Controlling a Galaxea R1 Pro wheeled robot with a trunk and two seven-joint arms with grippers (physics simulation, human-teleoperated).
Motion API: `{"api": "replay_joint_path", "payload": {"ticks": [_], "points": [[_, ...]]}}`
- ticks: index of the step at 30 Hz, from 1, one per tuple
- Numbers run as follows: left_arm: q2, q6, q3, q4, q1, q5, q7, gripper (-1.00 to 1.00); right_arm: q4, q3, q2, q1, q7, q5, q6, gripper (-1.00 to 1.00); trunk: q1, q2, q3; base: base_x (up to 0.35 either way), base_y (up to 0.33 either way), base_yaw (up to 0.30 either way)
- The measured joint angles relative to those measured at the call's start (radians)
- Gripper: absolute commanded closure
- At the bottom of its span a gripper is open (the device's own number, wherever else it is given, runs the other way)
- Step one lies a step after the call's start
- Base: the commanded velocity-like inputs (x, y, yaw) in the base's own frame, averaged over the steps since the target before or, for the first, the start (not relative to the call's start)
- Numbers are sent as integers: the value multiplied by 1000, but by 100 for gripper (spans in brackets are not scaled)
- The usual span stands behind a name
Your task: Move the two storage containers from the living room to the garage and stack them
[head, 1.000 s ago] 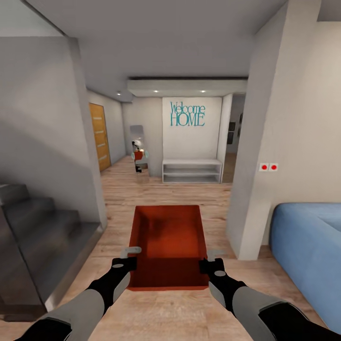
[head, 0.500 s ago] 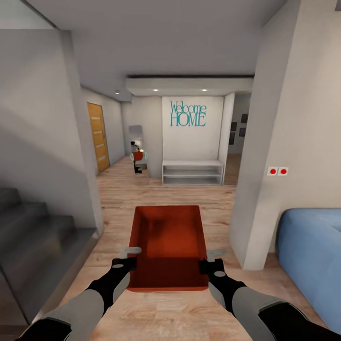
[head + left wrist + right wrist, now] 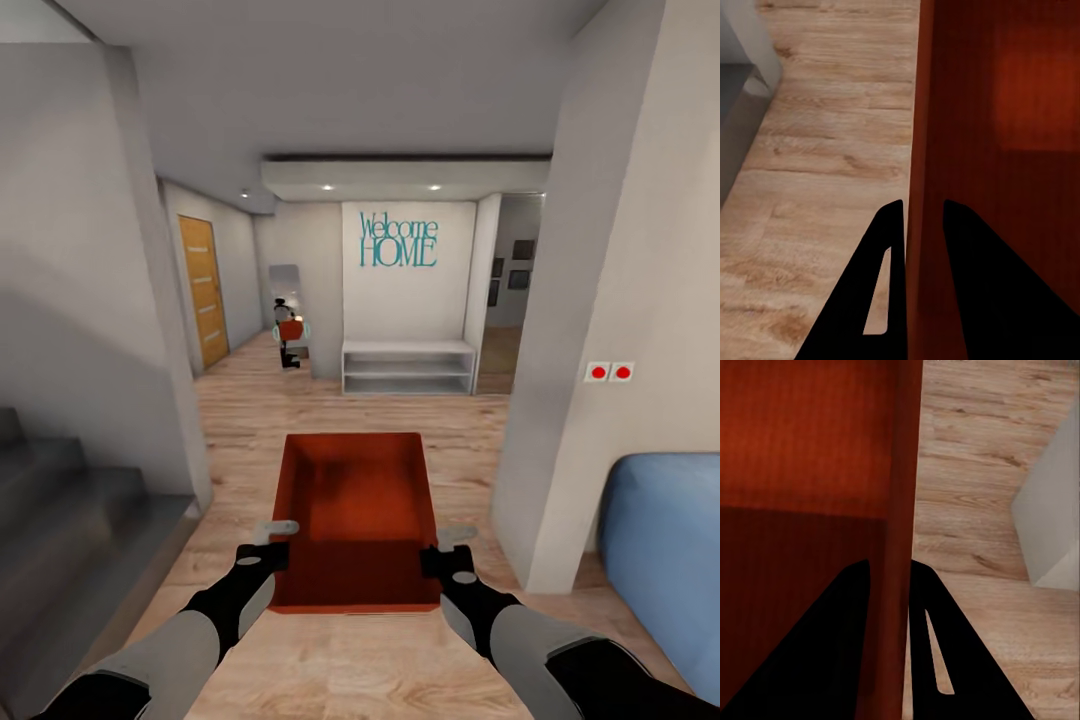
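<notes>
The robot is rolling forward through the hall, and the view slides with it: the blue sofa (image 3: 665, 560) sits further toward the right edge than a second ago, the grey stairs (image 3: 70, 530) have slipped lower and off to the left, and the red switches on the pillar (image 3: 610, 372) have drifted rightward. That is the camera travelling, not the furniture. The storage container (image 3: 357, 515) rides exactly where it did in the head view, held out in front over the wood-plank floor (image 3: 330, 400), so the carry looks steady. The left gripper (image 3: 268, 545) is clamped over the bin's left wall; in the left wrist view its fingers (image 3: 889, 285) straddle the thin orange-red wall (image 3: 916, 150), one inside and one outside. The right gripper (image 3: 448, 550) pinches the opposite wall the same way, fingers (image 3: 926, 637) either side of the rim (image 3: 904, 472). Ahead stand the white bench (image 3: 407, 366) under the Welcome Home lettering (image 3: 398, 240) and a honey-brown door (image 3: 203, 290) on the left. Judging by this, it's the transport leg, still in wood-floored rooms, no concrete yet.
</notes>
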Motion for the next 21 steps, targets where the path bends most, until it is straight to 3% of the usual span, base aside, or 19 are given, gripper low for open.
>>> {"api": "replay_joint_path", "payload": {"ticks": [21], "points": [[1,0,0,4,0,4,0,100,-1,4,1,0,-1,0,6,100,0,0,0,323,0,0]]}}
